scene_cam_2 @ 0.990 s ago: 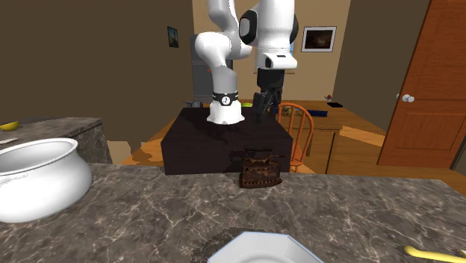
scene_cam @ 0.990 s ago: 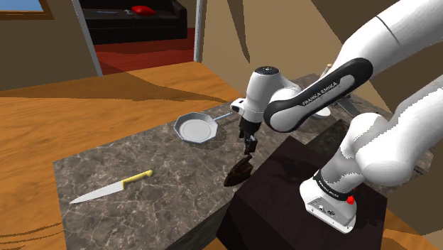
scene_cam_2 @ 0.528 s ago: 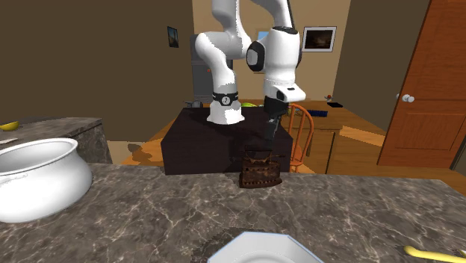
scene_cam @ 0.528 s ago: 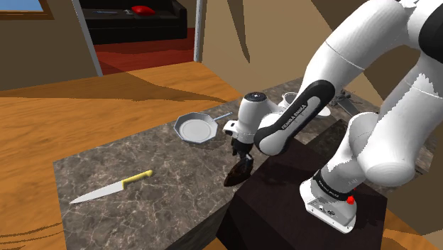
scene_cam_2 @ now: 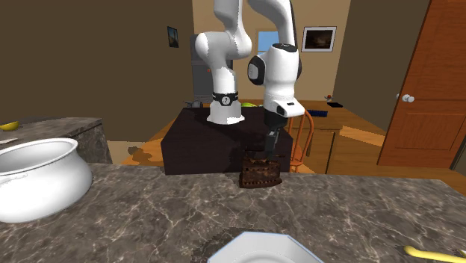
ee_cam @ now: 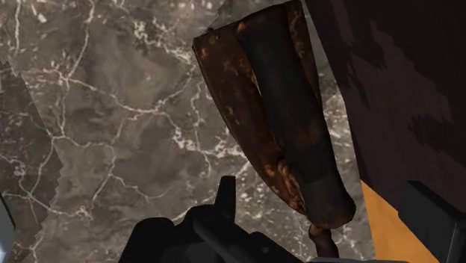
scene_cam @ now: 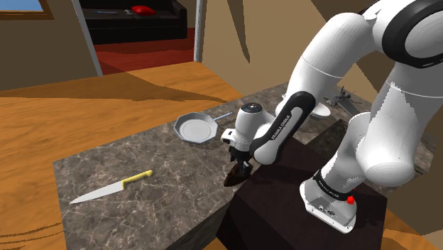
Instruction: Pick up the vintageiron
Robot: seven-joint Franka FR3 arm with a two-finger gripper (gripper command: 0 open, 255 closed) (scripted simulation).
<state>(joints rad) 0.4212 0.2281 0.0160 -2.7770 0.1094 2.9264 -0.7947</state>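
Pre-grasp: pincer (scene_cam_2: 269, 146) fingers apart, astride the rusty iron (ee_cam: 276, 112), not clamped.
Iron sits at the counter (scene_cam: 163, 153) edge beside the stand (scene_cam: 284, 206); I judge the next move: close on its handle, then lift.

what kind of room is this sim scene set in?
Likely a home kitchen: a stone counter holding a pan, a knife and a pot, with a wooden door behind.

Yellow-handled knife (scene_cam: 111, 187) and grey pan (scene_cam: 194, 129) lie on marble counter (scene_cam: 170, 202)
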